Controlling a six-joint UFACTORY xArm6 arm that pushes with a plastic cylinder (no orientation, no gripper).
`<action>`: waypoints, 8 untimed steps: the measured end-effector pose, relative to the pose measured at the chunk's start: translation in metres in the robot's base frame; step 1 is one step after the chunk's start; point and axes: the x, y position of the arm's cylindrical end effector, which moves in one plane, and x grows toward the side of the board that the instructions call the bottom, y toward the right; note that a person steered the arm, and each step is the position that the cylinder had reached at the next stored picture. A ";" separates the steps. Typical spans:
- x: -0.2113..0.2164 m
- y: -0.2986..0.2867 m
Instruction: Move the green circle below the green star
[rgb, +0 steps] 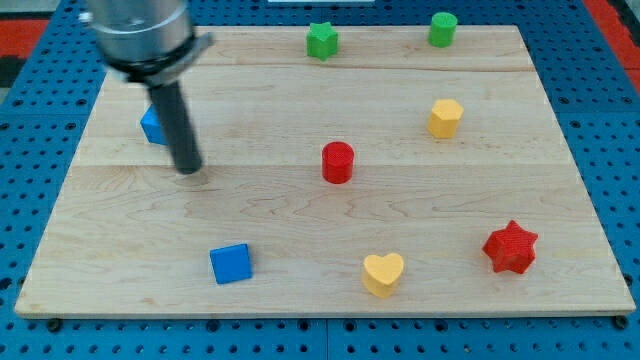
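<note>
Green circle (443, 29) up by top edge near top-right corner, just right of green star (321, 40), far across from my tip (187, 168) nr left edge beside blue block (153, 124); no fingers, plain rod.

We counted eight blocks on the wooden board (300, 110): two green, a star (321, 40) and a circle (442, 29); two blue (231, 263) (151, 125); two yellow (445, 118) (383, 273); two red (338, 162) (511, 247).
</note>
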 end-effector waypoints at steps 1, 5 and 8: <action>-0.014 -0.035; -0.037 -0.022; -0.069 0.080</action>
